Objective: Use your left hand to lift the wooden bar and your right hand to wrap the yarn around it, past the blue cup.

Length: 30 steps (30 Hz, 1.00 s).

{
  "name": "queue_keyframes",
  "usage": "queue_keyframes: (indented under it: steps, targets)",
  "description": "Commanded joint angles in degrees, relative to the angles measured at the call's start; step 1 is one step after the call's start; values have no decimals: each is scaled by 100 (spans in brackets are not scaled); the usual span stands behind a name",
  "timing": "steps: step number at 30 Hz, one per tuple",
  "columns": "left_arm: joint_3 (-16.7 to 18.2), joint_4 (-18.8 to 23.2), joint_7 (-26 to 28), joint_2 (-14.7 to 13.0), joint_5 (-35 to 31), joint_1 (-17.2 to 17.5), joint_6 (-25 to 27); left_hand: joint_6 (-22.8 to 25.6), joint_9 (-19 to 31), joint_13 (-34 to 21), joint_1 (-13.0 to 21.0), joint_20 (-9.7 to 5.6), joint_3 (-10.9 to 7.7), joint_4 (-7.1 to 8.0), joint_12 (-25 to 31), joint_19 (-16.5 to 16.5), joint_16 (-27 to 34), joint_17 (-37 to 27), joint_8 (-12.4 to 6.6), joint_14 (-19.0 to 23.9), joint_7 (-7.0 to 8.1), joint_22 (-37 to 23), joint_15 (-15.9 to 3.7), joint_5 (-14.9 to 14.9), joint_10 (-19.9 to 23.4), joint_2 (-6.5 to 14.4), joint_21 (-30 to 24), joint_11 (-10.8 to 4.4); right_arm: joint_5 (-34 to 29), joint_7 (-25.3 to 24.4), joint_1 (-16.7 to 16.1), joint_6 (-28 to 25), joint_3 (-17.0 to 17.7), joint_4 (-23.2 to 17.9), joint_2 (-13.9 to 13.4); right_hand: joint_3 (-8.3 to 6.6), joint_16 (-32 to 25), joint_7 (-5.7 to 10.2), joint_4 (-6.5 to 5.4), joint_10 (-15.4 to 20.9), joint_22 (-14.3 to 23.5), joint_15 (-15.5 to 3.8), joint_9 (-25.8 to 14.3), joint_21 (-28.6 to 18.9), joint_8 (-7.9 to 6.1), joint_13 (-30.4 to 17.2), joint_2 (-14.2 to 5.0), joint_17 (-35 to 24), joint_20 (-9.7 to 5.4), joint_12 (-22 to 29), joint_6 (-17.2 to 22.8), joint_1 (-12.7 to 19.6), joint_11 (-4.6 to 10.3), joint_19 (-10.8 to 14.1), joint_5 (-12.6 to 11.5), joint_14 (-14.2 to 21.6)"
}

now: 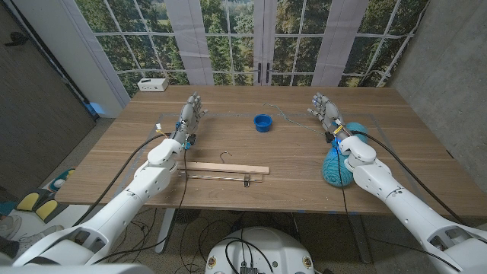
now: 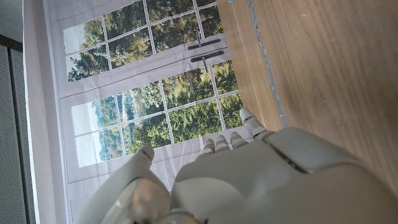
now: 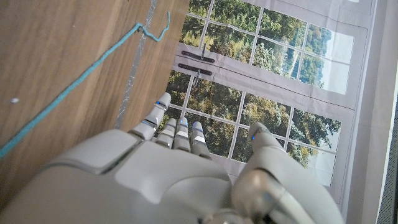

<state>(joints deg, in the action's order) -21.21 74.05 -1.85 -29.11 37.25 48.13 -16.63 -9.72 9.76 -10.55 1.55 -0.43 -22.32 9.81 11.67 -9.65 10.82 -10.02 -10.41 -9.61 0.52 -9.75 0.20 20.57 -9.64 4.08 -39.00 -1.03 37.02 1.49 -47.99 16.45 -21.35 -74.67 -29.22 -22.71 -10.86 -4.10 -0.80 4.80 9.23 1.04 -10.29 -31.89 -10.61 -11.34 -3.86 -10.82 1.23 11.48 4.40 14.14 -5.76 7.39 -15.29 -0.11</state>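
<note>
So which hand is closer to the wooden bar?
The left. The left hand stands just beyond the bar's left end, with its arm beside that end. The right hand is across the table, past the cup, near the yarn ball.

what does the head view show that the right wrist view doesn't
Head view alone: the wooden bar with its wire hook lying near the front edge, the blue cup at mid-table, the teal yarn ball beside the right forearm, the left hand, and a white box at the far left corner.

Right wrist view alone: the yarn strand up close, ending in a small crook by the table's edge.

Both: the right hand, open and holding nothing, the yarn strand on the table, and the windows behind.
</note>
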Motion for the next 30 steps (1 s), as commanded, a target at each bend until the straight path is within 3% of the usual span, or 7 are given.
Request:
queue_keyframes:
  steps: [1,7,9,11,14,17,30]
  targets:
    - [-7,-93,-35,34,13,-38,-34,-1144,28,-8,6,-3,-43,5,32,-1329,33,-22,-31,-1231,7,-27,1,41,-1442,457,-26,7,-66,-26,46,-43,-24,-52,-28,-37,-38,-73,31,17,31,72,-7,-12,-28,-19,12,-24,-6,32,-7,74,-45,49,-19,2]
    - [-20,-176,-97,72,39,-87,-47,-1140,28,-9,8,-3,-36,6,30,-1321,28,-23,-27,-1230,14,-27,3,46,-1432,457,-5,15,-186,-107,42,-53,-40,-179,-98,-28,-41,-54,132,10,32,133,-7,34,-24,-18,81,-8,18,26,-18,146,-42,60,3,16]
    - [-31,-192,-136,56,32,-106,-36,-1125,28,-9,8,0,-35,5,33,-1316,28,-23,-32,-1227,27,-28,15,47,-1423,456,-2,11,-276,-147,31,-87,-59,-275,-169,-40,-67,4,309,13,37,309,-11,123,-36,-18,141,4,200,24,10,302,-42,53,45,88]
    - [-29,-187,-96,61,18,-105,-36,-1108,28,-9,9,19,-32,5,31,-1315,27,-23,-37,-1223,46,-28,19,48,-1424,453,6,37,-367,-215,15,-169,-77,-399,-252,-43,-88,108,413,36,44,430,-15,195,-45,-22,161,4,379,33,41,392,-41,27,83,146]
    - [-32,-202,-127,64,37,-123,-18,-1068,29,-10,10,34,-29,4,29,-1306,28,-23,-49,-1217,67,-28,29,50,-1422,452,13,42,-554,-394,-25,-365,-107,-654,-412,-43,-130,272,503,62,50,531,-20,254,-53,-28,173,-4,508,43,73,468,-57,29,119,259]
    - [-48,-235,-194,53,37,-159,-8,-959,30,-11,15,92,-22,0,39,-1280,38,-22,-78,-1173,142,-28,78,53,-1385,446,30,73,-770,-614,-75,-566,-131,-927,-568,-49,-157,349,555,93,54,569,-23,284,-55,-32,171,-9,560,54,83,519,-62,33,138,335]
    - [-81,-373,-358,68,63,-276,13,-719,34,-18,53,208,1,-37,110,-1088,84,-17,-111,-942,201,-26,172,58,-1134,397,50,126,-1526,-1336,-371,-1547,-121,-2169,-1228,-76,-213,418,684,149,64,563,-33,354,-74,-43,147,-29,652,72,149,658,-41,56,200,493]
